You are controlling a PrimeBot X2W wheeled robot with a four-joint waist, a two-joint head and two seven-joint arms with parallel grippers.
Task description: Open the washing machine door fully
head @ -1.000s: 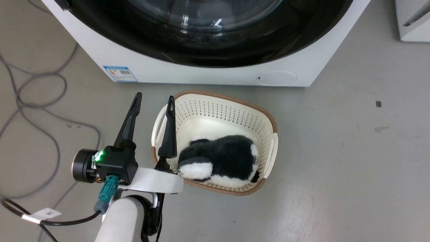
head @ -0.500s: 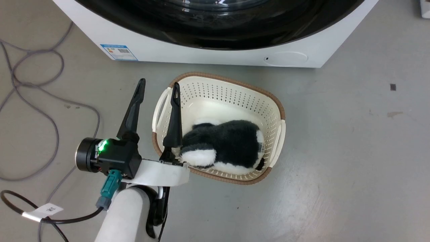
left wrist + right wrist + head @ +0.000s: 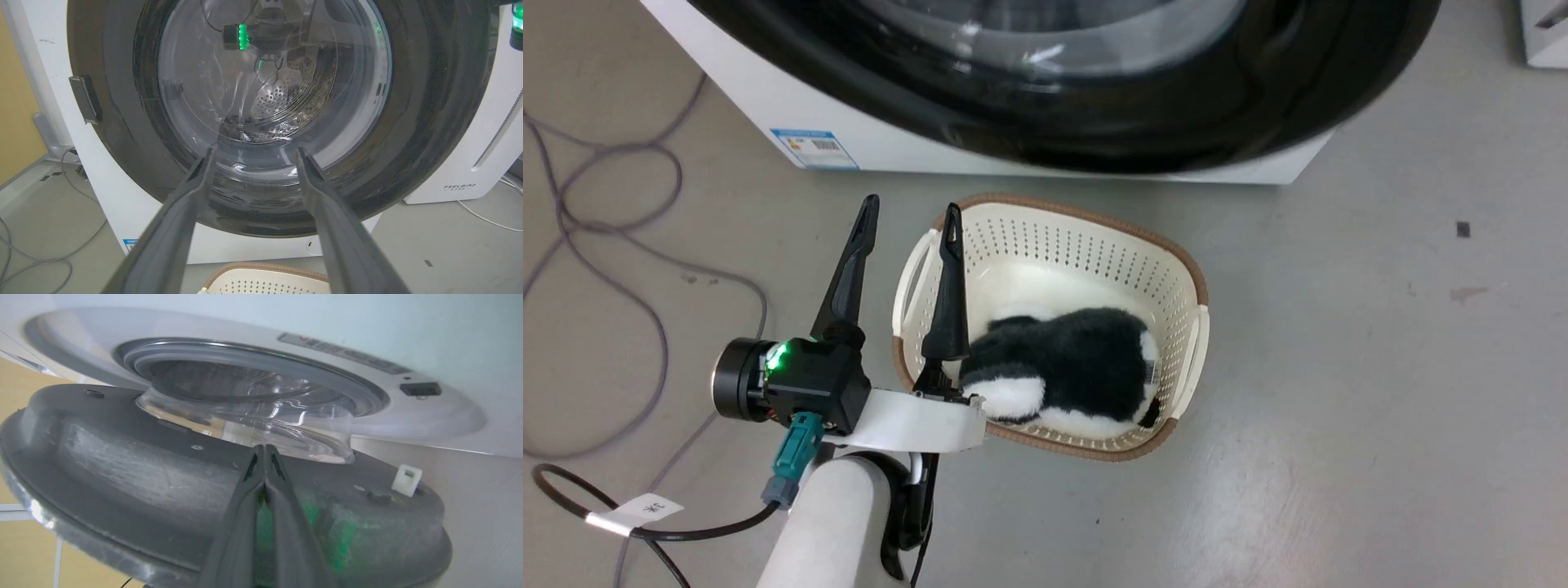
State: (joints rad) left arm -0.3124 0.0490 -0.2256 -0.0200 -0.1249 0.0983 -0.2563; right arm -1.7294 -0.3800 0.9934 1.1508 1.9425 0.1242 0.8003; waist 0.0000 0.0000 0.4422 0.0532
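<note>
1. Head view.
   - The white front-loading washing machine (image 3: pixel 784 98) runs along the top of the frame, with a blue sticker (image 3: pixel 814 148) low on its left side.
   - The large round glossy black washing machine door (image 3: pixel 1176 122) spans the top edge. At the upper right its rim overhangs the white front.
   - At centre, a cream perforated plastic basket with a brown rim (image 3: pixel 1094 245) stands on the grey floor (image 3: pixel 1380 408). It holds a black-and-white plush toy (image 3: pixel 1078 359).
   - The left gripper (image 3: pixel 912 206) is at lower left with its fingers spread wide and nothing between them. It is clear of the machine, and one finger crosses the basket's left rim.
   - Grey cables (image 3: pixel 605 204) lie at the left.

2. Left wrist view.
   - The door fills the upper and middle frame, with its clear glass bowl window (image 3: pixel 269 81) at centre. The perforated steel drum shows through it.
   - The left gripper's fingers rise from the bottom edge, well apart and empty.
   - A white "FEELBIRD" appliance (image 3: pixel 461 163) stands at the right.
   - A round cap (image 3: pixel 312 244) sits low on the machine's front.

3. Right wrist view.
   - The door's dark grey inner face takes up the lower half. It is angled off the machine's front with a visible gap, so it is ajar and not fully open.
   - The bowl points toward the grey rubber gasket (image 3: pixel 286 371).
   - The right gripper (image 3: pixel 263 448) has its fingers pressed together and holds nothing. Its tips lie over the inner face just below the bowl; whether they touch it cannot be told.
</note>
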